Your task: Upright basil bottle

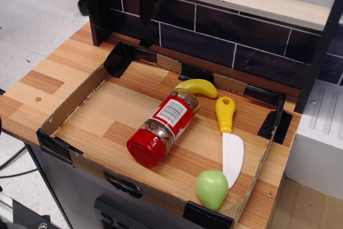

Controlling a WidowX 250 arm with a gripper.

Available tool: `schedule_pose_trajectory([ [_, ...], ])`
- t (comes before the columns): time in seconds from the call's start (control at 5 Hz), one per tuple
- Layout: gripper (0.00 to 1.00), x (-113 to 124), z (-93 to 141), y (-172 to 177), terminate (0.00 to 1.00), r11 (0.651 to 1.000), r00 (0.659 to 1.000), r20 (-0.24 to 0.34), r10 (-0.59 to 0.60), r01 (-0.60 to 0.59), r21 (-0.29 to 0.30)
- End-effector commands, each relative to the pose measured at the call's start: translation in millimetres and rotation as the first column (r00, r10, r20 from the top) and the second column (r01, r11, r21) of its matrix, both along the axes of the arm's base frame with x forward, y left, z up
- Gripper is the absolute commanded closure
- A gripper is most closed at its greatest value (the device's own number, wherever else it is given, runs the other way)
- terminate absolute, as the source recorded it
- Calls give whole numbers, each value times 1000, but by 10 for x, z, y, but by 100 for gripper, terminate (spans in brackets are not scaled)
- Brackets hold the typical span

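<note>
The basil bottle (163,127) lies on its side in the middle of the cardboard tray (80,103). It is a clear jar with a red-and-white barcode label and brownish contents. Its wide red lid (144,148) points toward the front left edge. My black gripper (122,10) hangs high over the tray's back left corner, far from the bottle. Its fingers (146,12) stand wide apart and hold nothing. The left finger blends with a black post behind it.
A yellow banana (197,87) lies just behind the bottle. A knife (229,140) with a yellow handle and white blade lies to the bottle's right. A green pear (211,189) sits at the front right corner. A dark brick wall (225,36) backs the tray.
</note>
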State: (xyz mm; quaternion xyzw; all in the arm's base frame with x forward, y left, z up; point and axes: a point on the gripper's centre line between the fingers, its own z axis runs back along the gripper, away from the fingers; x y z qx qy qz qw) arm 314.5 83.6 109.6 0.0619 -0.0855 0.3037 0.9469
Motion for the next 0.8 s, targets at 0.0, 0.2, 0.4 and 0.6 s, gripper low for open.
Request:
schedule_pose_trajectory([
  [0.0,0,0,0,0,0,1000,1000,0,0,0,0],
  [0.2,0,-246,236,-152,0,989,991,34,-130,132,-61],
  [0.4,0,-563,295,-299,0,967,969,48,-241,244,-79],
  [0.6,0,-837,220,-463,0,933,938,-33,-344,337,-129],
])
